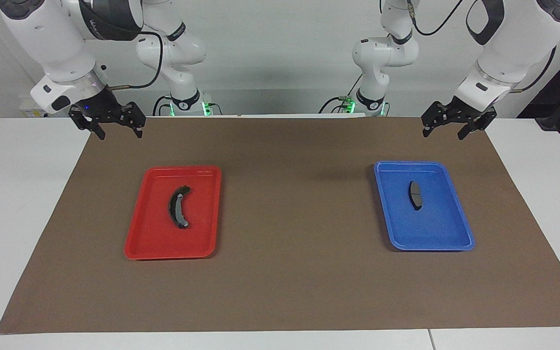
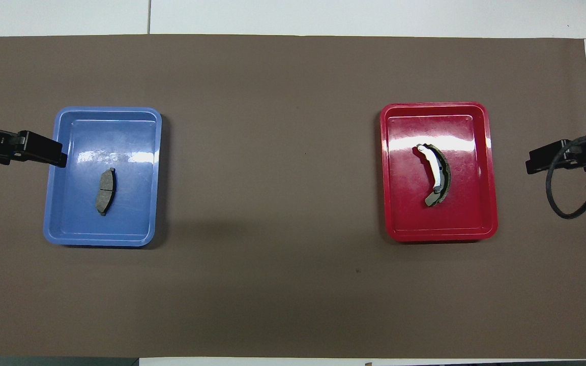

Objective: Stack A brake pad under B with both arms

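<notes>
The A brake pad (image 1: 415, 195), a short dark grey lens-shaped pad, lies in the blue tray (image 1: 430, 245) toward the left arm's end of the table; it also shows in the overhead view (image 2: 105, 191). B (image 1: 179, 207), the long curved black crescent pad, lies in the red tray (image 1: 168, 253) toward the right arm's end; it also shows in the overhead view (image 2: 438, 175). My left gripper (image 1: 444, 135) hangs open and empty over the mat, near the blue tray's robot-side corner. My right gripper (image 1: 120, 135) hangs open and empty over the mat's edge, apart from the red tray.
A brown mat (image 1: 289, 218) covers most of the white table (image 1: 17, 204). The blue tray (image 2: 99, 239) and red tray (image 2: 440, 234) sit well apart on it, with bare mat between them. The arm bases stand at the table's robot edge.
</notes>
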Available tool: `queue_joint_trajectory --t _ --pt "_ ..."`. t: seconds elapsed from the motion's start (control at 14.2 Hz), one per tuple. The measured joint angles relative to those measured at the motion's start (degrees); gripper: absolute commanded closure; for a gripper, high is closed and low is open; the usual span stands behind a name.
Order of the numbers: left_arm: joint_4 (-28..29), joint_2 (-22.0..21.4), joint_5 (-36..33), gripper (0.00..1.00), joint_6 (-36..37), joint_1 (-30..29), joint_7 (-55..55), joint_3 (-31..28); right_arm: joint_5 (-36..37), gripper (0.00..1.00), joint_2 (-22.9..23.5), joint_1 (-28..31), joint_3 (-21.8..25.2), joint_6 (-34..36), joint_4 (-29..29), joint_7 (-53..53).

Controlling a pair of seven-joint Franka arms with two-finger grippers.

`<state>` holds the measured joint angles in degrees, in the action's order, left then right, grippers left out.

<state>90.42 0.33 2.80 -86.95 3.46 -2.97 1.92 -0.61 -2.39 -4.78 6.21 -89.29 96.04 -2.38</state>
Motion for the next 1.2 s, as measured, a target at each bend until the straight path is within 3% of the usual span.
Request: queue_joint_trajectory --t 0.84,0.98,1.2 --pt "0.1 0.1 0.0 0.0 -0.6 0.0 0.1 -1.9 -0.1 0.01 0.0 -0.1 -0.1 0.0 0.0 0.0" --pt "3.0 0.2 -0.1 0.0 -3.1 0.0 0.1 -2.1 -0.1 0.01 0.0 -0.1 -0.1 -1.5 0.0 0.0" --pt "13.2 0.5 -0.1 0.0 -13.8 0.0 0.0 -2.5 -0.6 0.01 0.0 -0.1 -0.3 -4.2 0.8 0.0"
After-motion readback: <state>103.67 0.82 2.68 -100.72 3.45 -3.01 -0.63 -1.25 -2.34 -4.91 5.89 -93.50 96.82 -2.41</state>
